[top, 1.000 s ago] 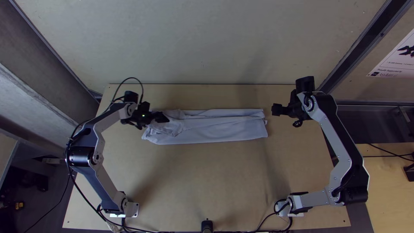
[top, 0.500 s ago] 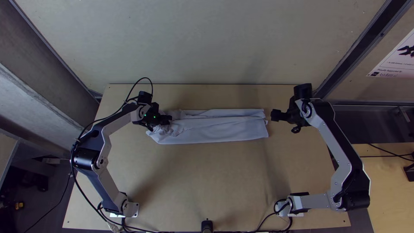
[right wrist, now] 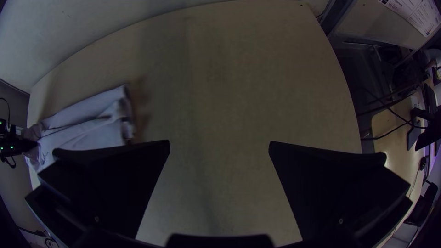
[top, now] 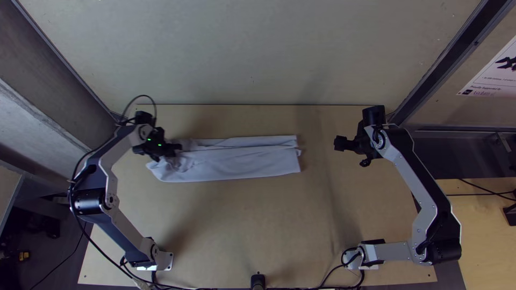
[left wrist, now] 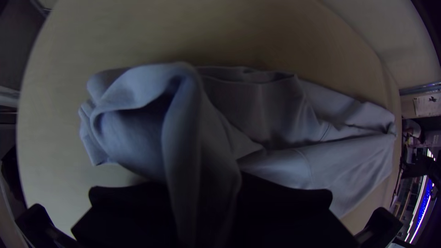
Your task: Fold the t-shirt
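The long, folded cloth t-shirt (top: 231,162) is pale bluish-white, turning slate-grey in its creases, and the smooth wooden table (top: 258,225) beneath it is light tan. At the t-shirt's left end, the flat-fingered left gripper (top: 173,149) is black, dotted with bright green lights (top: 159,144). Well right of the t-shirt, the flat-fingered right gripper (top: 339,143) is solid black. The broad, flat wall (top: 258,51) beyond the t-shirt is greyish beige; farther right of it, a rectangular paper poster (top: 492,75) is white with a black figure.
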